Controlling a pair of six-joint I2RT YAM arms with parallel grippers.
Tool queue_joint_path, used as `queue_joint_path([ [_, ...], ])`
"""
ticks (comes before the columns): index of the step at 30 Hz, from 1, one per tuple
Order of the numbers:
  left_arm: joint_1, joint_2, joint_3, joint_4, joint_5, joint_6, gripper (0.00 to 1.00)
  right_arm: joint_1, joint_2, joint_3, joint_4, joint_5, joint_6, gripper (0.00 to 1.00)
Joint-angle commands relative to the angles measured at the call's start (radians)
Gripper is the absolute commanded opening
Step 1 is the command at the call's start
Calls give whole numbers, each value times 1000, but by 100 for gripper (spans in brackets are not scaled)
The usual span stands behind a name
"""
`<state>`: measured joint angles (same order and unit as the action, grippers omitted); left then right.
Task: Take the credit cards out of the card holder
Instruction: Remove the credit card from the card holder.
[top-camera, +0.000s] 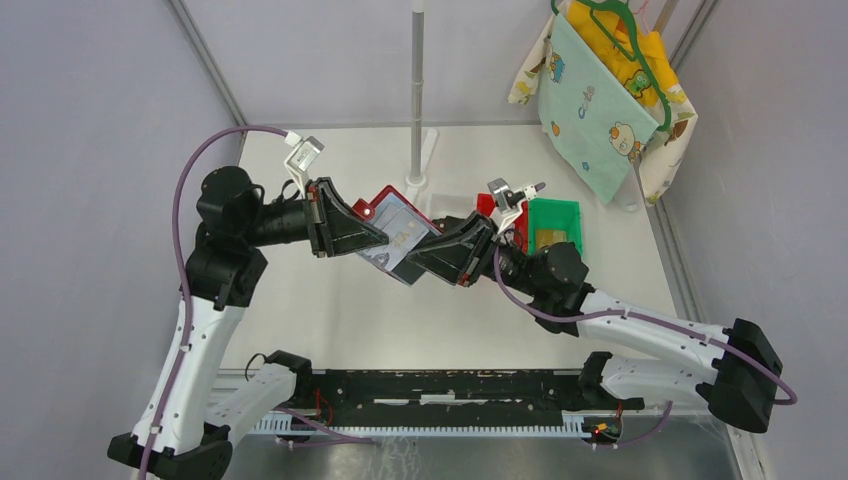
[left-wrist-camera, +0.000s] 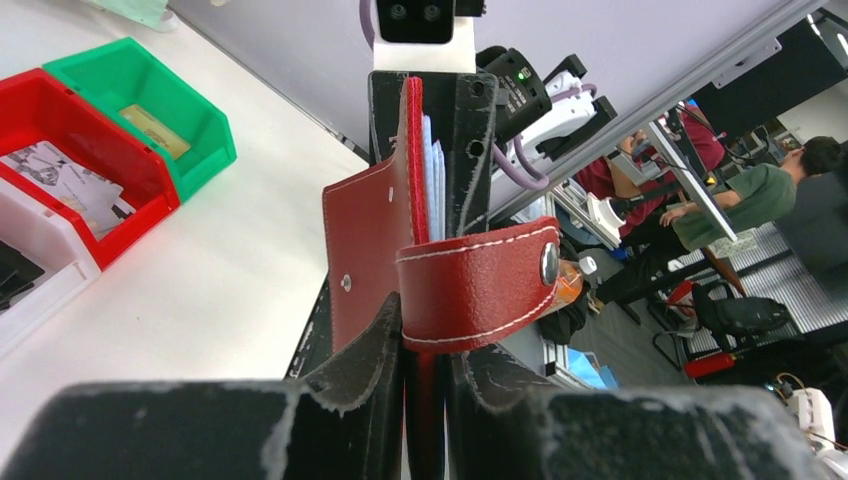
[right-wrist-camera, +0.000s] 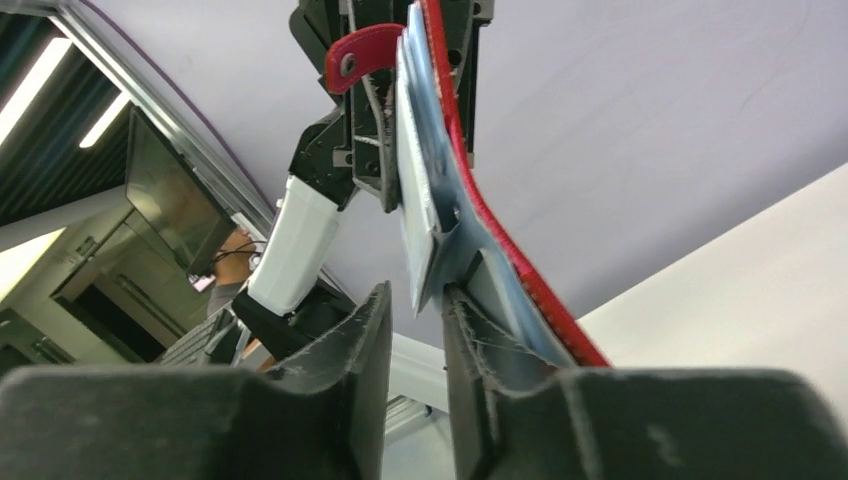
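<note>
The red card holder (top-camera: 383, 203) hangs open above the table's middle, and my left gripper (top-camera: 372, 233) is shut on its spine. In the left wrist view the holder (left-wrist-camera: 365, 250) stands upright between the jaws, its snap strap (left-wrist-camera: 480, 285) curling right. Pale grey-blue credit cards (left-wrist-camera: 433, 175) show edge-on in its pocket. My right gripper (top-camera: 428, 253) meets the holder from the other side. In the right wrist view its jaws (right-wrist-camera: 415, 300) stand slightly open. The lower corner of the cards (right-wrist-camera: 418, 215) dips between the tips, against the right finger.
A green bin (top-camera: 556, 222) holding a tan card sits at the right, with a red bin (left-wrist-camera: 70, 165) and a white one beside it. A metal pole (top-camera: 417, 90) stands at the back centre. Child's clothes (top-camera: 600, 90) hang at the back right.
</note>
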<state>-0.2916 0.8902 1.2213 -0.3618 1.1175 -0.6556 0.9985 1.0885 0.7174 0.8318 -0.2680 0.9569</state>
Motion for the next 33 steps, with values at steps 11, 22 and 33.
queue_joint_path([
  [11, 2, -28, 56, 49, 37, -7, 5, -17, 75, -3, 234, 5, 121, 15],
  [22, 2, -22, 60, 65, 5, -20, 10, -17, 15, -87, 235, 17, 93, 0],
  [33, 2, -21, 72, 33, -4, 8, 20, -17, 5, -73, 200, 4, 66, 0],
])
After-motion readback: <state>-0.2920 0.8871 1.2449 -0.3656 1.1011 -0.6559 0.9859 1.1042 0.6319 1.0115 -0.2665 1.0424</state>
